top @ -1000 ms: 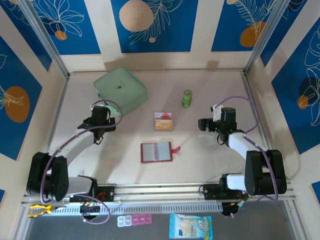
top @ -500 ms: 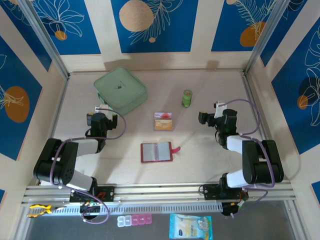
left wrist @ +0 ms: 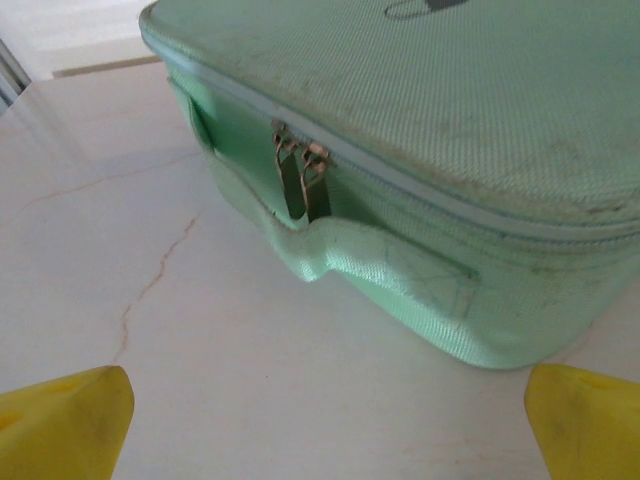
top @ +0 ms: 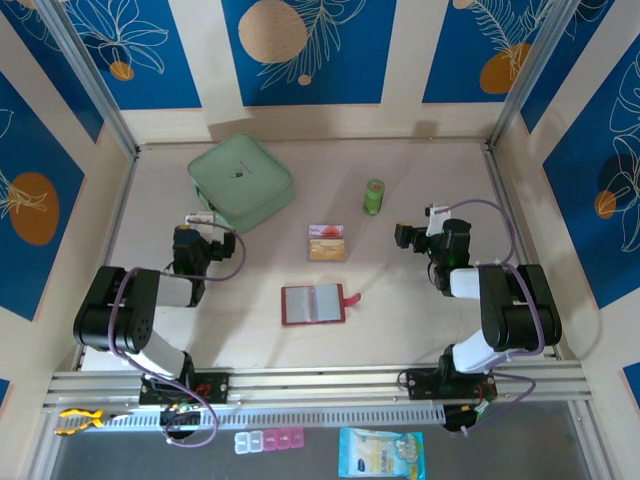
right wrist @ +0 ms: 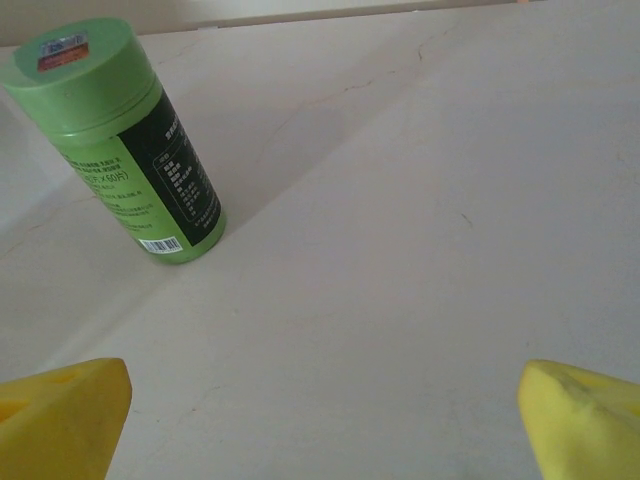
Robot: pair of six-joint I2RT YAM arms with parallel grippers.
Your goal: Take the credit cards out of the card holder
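Since the cards [top: 327, 242] lie stacked just beyond the open holder [top: 313, 304], the job doesn't look done.
Left claw [left wrist: 325, 425] and right claw [right wrist: 325, 420] gape empty, well apart from the holder.

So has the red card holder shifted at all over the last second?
No. The card holder lies open in the same spot, at the same gap from the front rail and directly below the credit cards as before.

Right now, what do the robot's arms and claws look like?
Both the left arm and right arm are chunky black joints with white tube-like links, and a thin purple cable loops along each. The left claw and right claw each have two bright yellow fingertips.
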